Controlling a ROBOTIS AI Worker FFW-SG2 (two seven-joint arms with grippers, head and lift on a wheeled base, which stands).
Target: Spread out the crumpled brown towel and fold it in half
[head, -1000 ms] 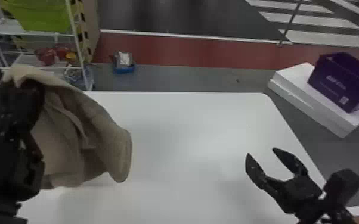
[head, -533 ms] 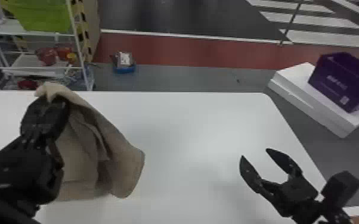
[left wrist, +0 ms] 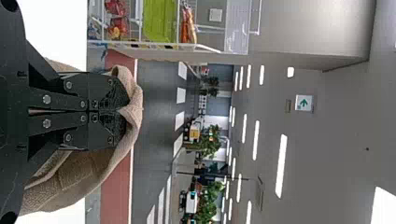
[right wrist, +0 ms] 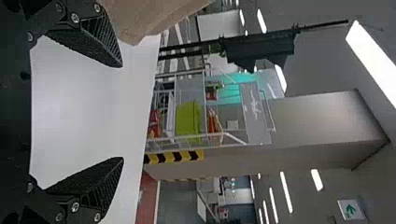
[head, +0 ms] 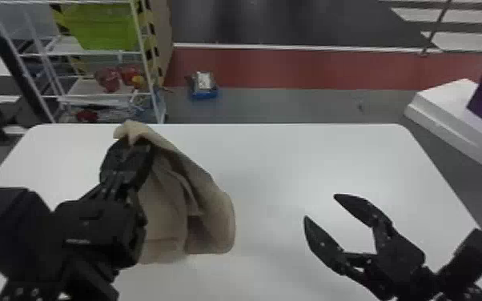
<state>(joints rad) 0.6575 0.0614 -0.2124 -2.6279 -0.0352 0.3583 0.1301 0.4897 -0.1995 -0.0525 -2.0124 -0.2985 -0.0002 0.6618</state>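
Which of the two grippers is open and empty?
The right gripper: its jaws stand apart above the white table with nothing between them, whereas the left gripper is shut on the brown towel.

The left pincer (head: 137, 143) and towel (head: 210, 196) have shifted rightward, the right pincer (head: 320, 206) apparently leftward.

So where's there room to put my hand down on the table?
The white table is bare between the towel and the right gripper, and beyond that gripper up to the far edge. It's crowded on the left, where the left gripper holds the towel.
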